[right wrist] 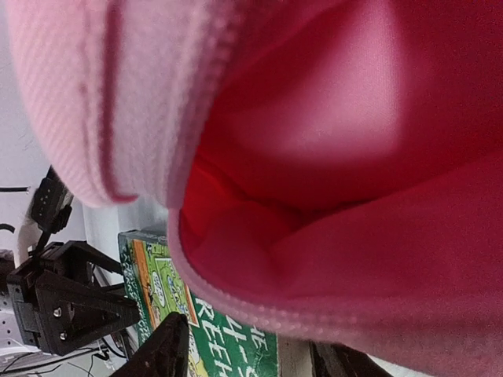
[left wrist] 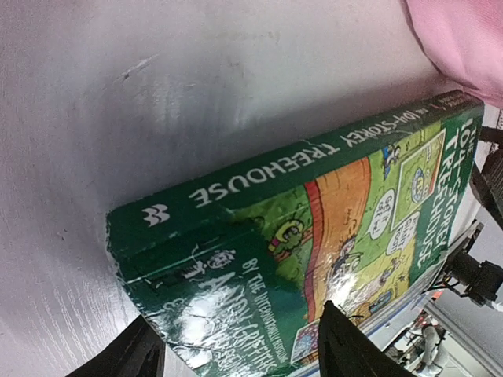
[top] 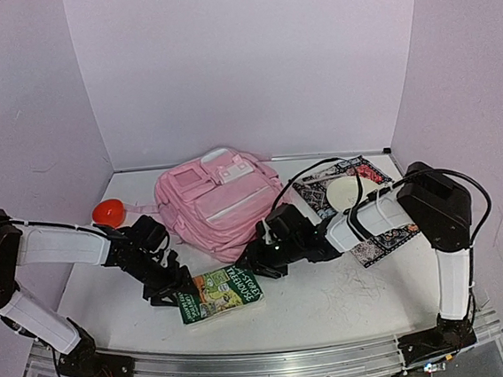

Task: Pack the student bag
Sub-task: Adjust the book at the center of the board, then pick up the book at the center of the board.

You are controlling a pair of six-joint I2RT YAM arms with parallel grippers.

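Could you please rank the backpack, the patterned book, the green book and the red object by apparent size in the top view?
1. backpack
2. patterned book, partly hidden under the right arm
3. green book
4. red object

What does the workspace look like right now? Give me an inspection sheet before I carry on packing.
Surface: white table, scuffed; no spills seen.
Job's things: pink student bag at back centre, mouth open at its near end; green book flat in front of it.
Clutter: orange round thing at left; patterned notebook at right, white disc on it.
Hands: left hand straddles the book's end, grip unclear; right hand at the bag's open rim, grip unclear.
Cables: black cable loops above the right arm.
Surroundings: pale walls on three sides; metal rail at near edge.
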